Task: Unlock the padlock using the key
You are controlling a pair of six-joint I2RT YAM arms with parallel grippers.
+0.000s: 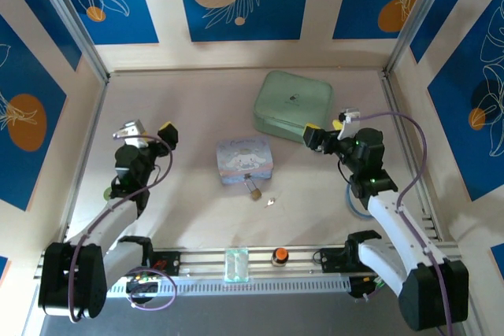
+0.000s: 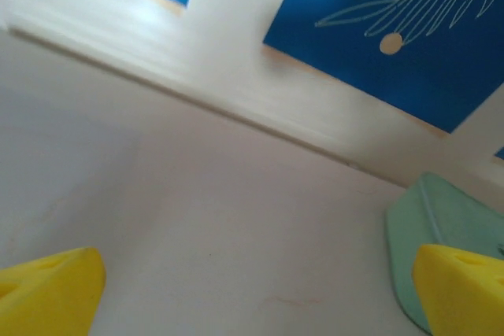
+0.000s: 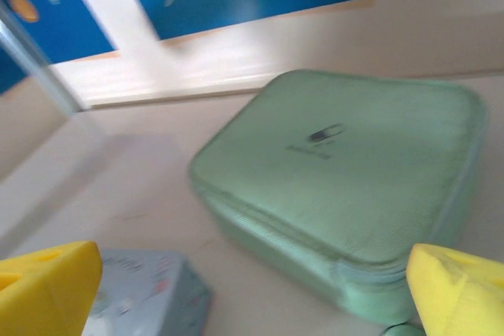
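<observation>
The padlock [image 1: 253,190], seemingly brass, lies near the flat silvery key [image 1: 271,202]; left claw [image 1: 148,131] and right claw [image 1: 327,127] gape apart.

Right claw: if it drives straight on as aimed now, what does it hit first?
Most likely the back wall. The mint-green case sits lower, ahead of the right claw, framed by its open fingers, but the claw would pass over it. Depth is hard to judge.

Soft mint-green zip case [image 1: 293,105] at the back of the pale table [image 1: 189,108], small pale-blue cartoon tin [image 1: 245,160] near its middle, orange-topped round knob [image 1: 279,256] and clear plastic box [image 1: 235,264] on the front rail [image 1: 315,283], blue wall panels with white leaves [image 1: 236,13]
</observation>
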